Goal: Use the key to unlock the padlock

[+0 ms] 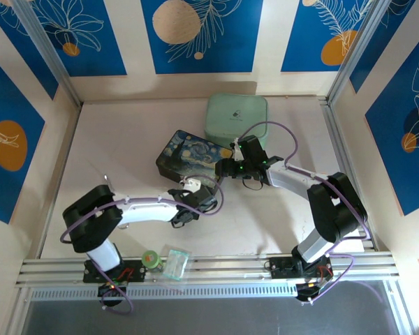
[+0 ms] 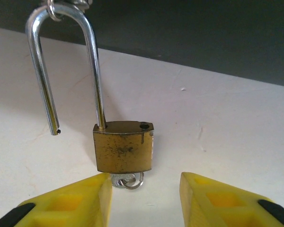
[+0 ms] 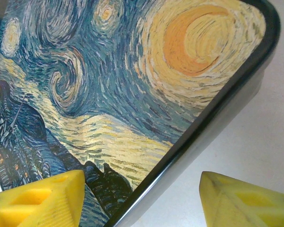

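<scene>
Left claw (image 2: 144,176) sits just off the near side of the painted box (image 3: 132,94). It's released, yellow fingers apart, nothing pinched. Right in front of it, also on the box's near side, the padlock (image 2: 124,146) is on the bench (image 2: 227,132). Its shackle (image 2: 95,71) is already popped, one leg clear of the brass body. The key (image 2: 125,180) pokes out under the body. I'd guess the lock is light, stiff and slick metal, so grab the flat brass sides, not the skinny shackle. Right claw (image 3: 142,175) is at the box's right edge, spread wide astride the rim, not clamping anything I can see.
</scene>
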Robot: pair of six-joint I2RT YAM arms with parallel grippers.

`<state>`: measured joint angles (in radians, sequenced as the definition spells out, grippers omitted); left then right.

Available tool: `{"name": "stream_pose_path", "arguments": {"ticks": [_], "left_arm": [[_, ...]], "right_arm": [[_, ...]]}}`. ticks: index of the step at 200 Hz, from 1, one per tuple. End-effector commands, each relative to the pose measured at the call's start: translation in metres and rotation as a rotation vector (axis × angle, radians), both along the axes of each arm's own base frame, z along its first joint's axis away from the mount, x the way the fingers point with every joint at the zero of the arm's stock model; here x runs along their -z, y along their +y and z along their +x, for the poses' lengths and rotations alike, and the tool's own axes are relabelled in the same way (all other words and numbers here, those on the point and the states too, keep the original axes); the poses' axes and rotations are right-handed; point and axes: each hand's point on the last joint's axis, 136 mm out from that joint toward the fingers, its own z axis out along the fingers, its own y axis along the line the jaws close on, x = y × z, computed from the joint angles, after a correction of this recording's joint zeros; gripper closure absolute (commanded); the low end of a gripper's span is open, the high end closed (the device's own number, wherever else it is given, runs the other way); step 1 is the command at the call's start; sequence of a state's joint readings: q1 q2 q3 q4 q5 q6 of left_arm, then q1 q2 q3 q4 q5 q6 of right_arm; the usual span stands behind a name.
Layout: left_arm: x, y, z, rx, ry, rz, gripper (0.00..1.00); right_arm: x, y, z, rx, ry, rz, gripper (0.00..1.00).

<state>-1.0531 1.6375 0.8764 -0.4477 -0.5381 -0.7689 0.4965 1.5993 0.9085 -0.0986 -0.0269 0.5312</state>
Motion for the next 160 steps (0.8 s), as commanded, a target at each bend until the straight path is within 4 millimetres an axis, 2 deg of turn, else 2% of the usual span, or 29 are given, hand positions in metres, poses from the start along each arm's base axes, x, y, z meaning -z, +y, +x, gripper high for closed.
{"name": "stream_pose_path", "arguments": {"ticks": [1,18,44,54,65,67,69,87,119,142,160], "left_arm": [[-0.018,-0.012,-0.001,0.011,-0.003,-0.085,0.56],[-0.029,-0.009,0.000,0.006,-0.015,-0.106,0.45],[-0.062,-0.001,0.011,0.006,-0.048,-0.198,0.09],[-0.079,0.005,0.020,-0.001,-0.076,-0.234,0.00],[-0.097,0.014,0.030,-0.018,-0.104,-0.281,0.00],[-0.100,0.016,0.032,-0.018,-0.107,-0.288,0.00],[-0.103,0.018,0.034,-0.023,-0.112,-0.297,0.00],[-0.122,0.034,0.048,-0.052,-0.137,-0.354,0.00],[-0.137,0.058,0.060,-0.092,-0.161,-0.409,0.00],[-0.137,0.068,0.066,-0.121,-0.131,-0.510,0.00],[-0.138,0.071,0.067,-0.138,-0.128,-0.579,0.00]], "right_arm": [[0.041,-0.029,-0.020,0.037,0.121,-0.133,0.33],[0.030,-0.026,-0.017,0.019,0.090,-0.117,0.30],[0.004,-0.016,-0.012,-0.035,0.029,-0.073,0.21],[-0.007,-0.014,-0.009,-0.042,0.004,-0.065,0.17],[-0.021,-0.013,-0.008,-0.049,-0.024,-0.057,0.10],[-0.023,-0.012,-0.008,-0.048,-0.029,-0.056,0.03],[-0.026,-0.013,-0.008,-0.045,-0.033,-0.057,0.00],[-0.049,-0.012,-0.012,-0.038,-0.083,-0.048,0.01],[-0.084,0.004,-0.045,-0.069,-0.161,-0.050,0.01],[-0.091,0.024,-0.072,-0.080,-0.193,-0.112,0.01],[-0.089,0.043,-0.090,-0.094,-0.182,-0.147,0.01]]}}
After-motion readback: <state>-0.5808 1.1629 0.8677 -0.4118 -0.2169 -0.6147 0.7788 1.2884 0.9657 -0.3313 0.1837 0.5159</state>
